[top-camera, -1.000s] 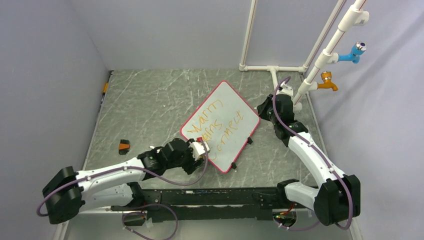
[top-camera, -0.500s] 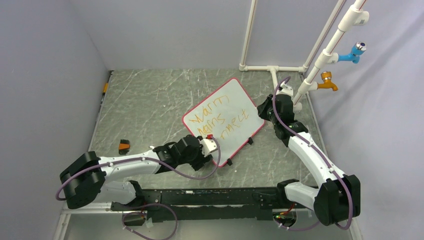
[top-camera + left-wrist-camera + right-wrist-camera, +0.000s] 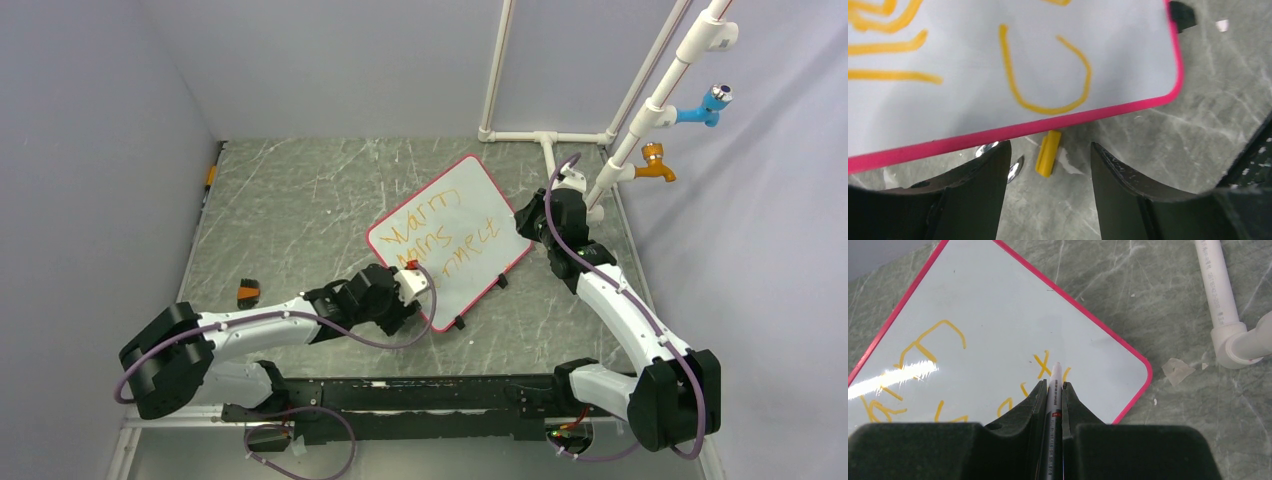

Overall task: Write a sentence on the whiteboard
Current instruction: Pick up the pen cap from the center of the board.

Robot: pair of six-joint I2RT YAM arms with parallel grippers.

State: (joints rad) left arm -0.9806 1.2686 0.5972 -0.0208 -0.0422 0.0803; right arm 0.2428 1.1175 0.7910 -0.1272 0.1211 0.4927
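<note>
The whiteboard (image 3: 455,225) lies tilted on the marbled table, with a pink rim and orange-yellow writing in three lines. My left gripper (image 3: 417,289) is at its near left edge, open, with nothing held. In the left wrist view (image 3: 1049,150) the jaws stand apart just below the board's pink rim (image 3: 1013,131), around a small yellow piece (image 3: 1047,154) lying on the table. My right gripper (image 3: 530,215) is at the board's right corner, shut on a white marker (image 3: 1053,390) whose tip is over the writing on the whiteboard (image 3: 998,315).
A small orange and black object (image 3: 247,293) lies at the left. White PVC pipes (image 3: 545,136) with a blue tap (image 3: 708,104) and an orange tap (image 3: 655,166) stand at the back right. Black clips (image 3: 459,323) sit by the board's near edge. A tape scrap (image 3: 1178,369) lies near the pipe.
My left arm has reached forward and the whiteboard has slid and turned a little to the far right. The right gripper has stayed in place with the marker.
</note>
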